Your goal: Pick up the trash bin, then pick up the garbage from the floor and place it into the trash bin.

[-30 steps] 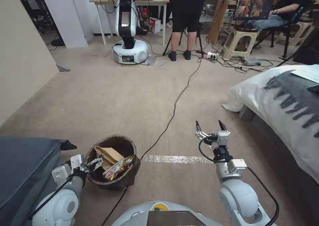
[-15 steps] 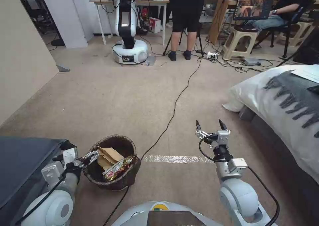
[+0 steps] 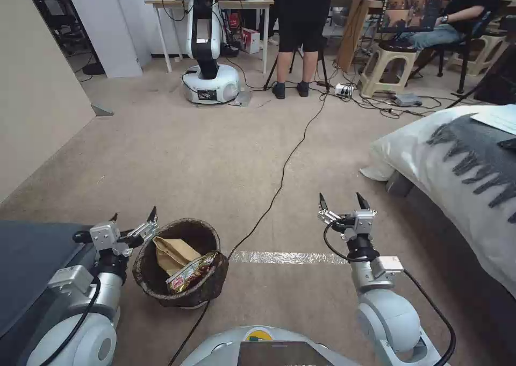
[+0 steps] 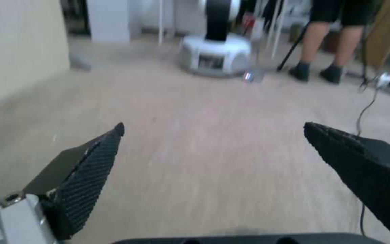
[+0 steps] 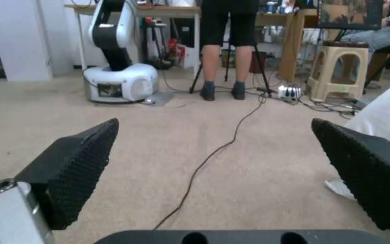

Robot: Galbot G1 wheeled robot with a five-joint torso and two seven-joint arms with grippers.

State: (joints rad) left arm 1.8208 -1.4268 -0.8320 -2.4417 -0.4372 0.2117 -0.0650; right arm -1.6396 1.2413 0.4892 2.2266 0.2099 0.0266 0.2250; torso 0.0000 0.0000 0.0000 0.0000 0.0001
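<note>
**Left gripper lifts off the bin rim**

The left gripper has risen from the rim of the small round trash bin lined with a crinkled dark brown bag and now hangs just beside it, textured black fingers spread wide. The bin stands on beige carpet, holding a tan paper bag and a shiny brown snack wrapper. The right gripper hovers open, well apart.

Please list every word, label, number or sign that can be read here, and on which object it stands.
None can be read.
Shiny brown snack wrapper in the bag-lined round bin: red-and-white label, too small.
Monitor on the far desk: top-corner digits, blurred.
Round yellow-green sticker on the robot's white base: illegible.
</note>
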